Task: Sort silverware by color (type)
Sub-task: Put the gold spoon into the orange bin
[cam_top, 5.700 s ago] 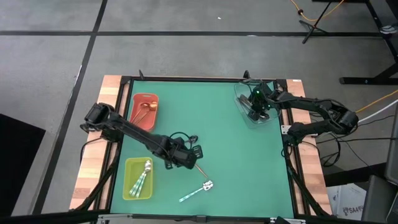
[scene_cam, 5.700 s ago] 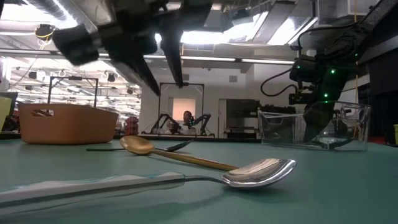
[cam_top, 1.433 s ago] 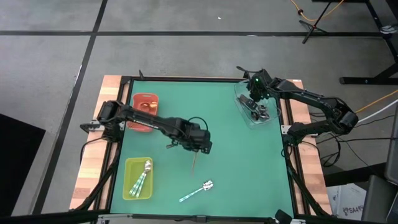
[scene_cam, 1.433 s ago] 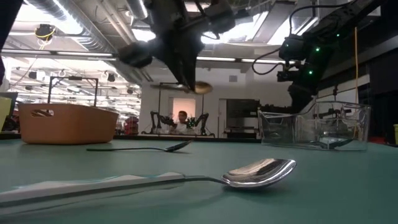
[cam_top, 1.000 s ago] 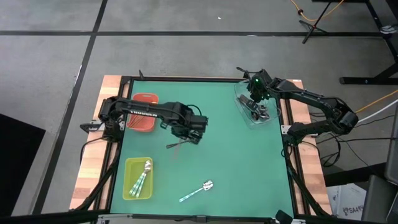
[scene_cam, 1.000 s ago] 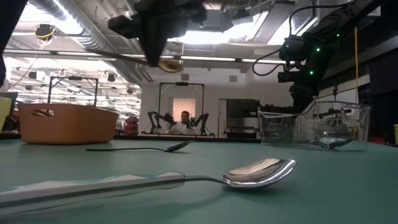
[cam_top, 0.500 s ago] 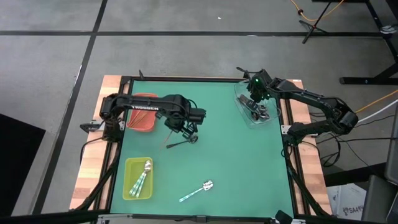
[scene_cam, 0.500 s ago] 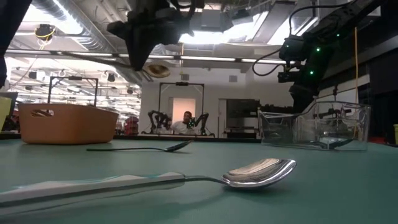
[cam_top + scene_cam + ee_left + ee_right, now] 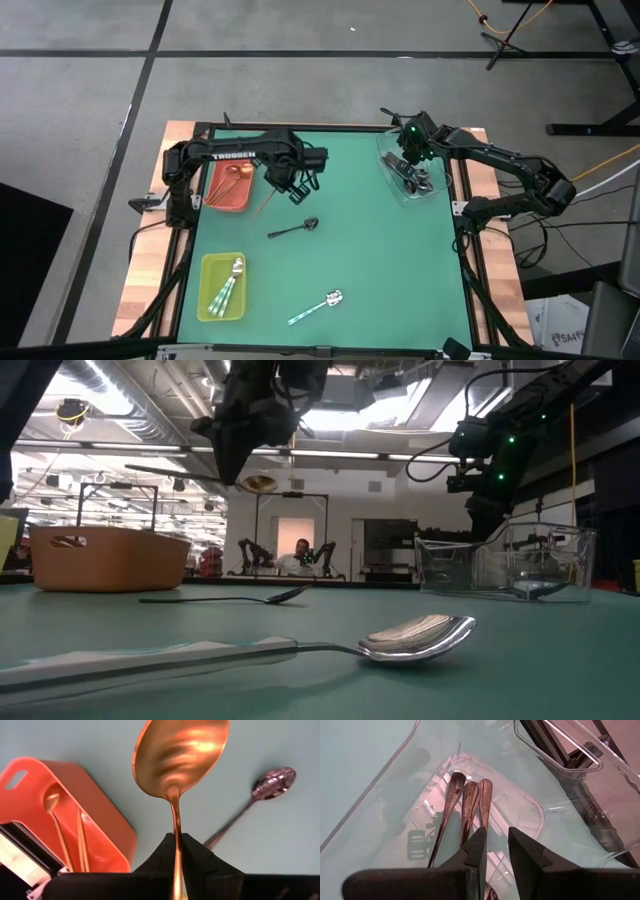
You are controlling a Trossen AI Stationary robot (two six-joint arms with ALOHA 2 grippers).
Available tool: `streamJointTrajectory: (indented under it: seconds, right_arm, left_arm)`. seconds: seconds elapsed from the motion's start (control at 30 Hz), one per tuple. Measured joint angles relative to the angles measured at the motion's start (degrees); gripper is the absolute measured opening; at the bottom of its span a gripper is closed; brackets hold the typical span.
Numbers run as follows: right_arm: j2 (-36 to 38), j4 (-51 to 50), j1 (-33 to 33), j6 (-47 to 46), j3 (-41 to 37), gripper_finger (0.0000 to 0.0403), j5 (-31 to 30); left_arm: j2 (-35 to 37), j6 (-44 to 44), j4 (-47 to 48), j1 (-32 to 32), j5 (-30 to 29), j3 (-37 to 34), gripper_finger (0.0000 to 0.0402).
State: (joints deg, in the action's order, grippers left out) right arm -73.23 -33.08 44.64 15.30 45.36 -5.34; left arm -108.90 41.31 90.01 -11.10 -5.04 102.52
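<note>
High view: The left gripper [image 9: 288, 183] is at the far left of the green surface [image 9: 370, 250], just right of the red tray [image 9: 229, 182]. Its fingers are clamped on a copper spoon [image 9: 266, 201], whose thin handle slants toward the tray's near corner. The red tray holds more copper spoons [image 9: 231, 176]. A dark spoon [image 9: 293, 229] lies on the surface just nearer than the gripper, bowl to the right. The yellow-green tray [image 9: 221, 287] at the near left holds mint-handled spoons [image 9: 229, 289]. One more mint-handled spoon [image 9: 316, 308] lies loose on the surface to its right, silver bowl pointing far right. The right gripper [image 9: 414, 150] hangs over the clear tray [image 9: 412, 173] at the far right.

Low view: The loose mint-handled spoon [image 9: 300, 651] lies nearest, polished bowl up. The dark spoon [image 9: 225, 598] lies farther back. The copper spoon [image 9: 259, 483] is held clear above the surface. The red tray [image 9: 108, 558] stands at the left, the clear tray [image 9: 505, 565] at the right.

Left wrist view: The fingers [image 9: 195, 857] pinch the neck of the copper spoon [image 9: 180, 757]; its bowl is glossy and oval. The red tray [image 9: 65, 815] contains two copper spoons [image 9: 67, 837]. The dark spoon [image 9: 252, 802] lies on the surface beyond.

Right wrist view: The fingers [image 9: 525, 851] stand slightly apart and hold nothing. Below them three dark spoons [image 9: 465, 810] lie side by side in the clear tray [image 9: 530, 810].
</note>
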Motion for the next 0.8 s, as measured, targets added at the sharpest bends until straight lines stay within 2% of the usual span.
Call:
streamJointTrajectory:
  seconds: [0.53, 0.63, 0.8]
  right_arm:
    - [0.0, -0.2, 0.0, 0.0, 0.0, 0.0069, 0.0]
    - [0.0, -0.9, 0.0, 0.3, 0.0, 0.0069, 0.0]
    - [0.0, -1.0, 0.0, 0.5, 0.0, 0.0069, -0.1]
  left_arm:
    - [1.4, -9.6, -0.1, -10.0, -1.5, -0.8, 0.001]
    - [5.0, -8.7, -0.2, -11.3, -1.6, -4.3, 0.001]
    - [13.0, -3.9, 0.0, -13.1, -1.3, -15.1, 0.001]
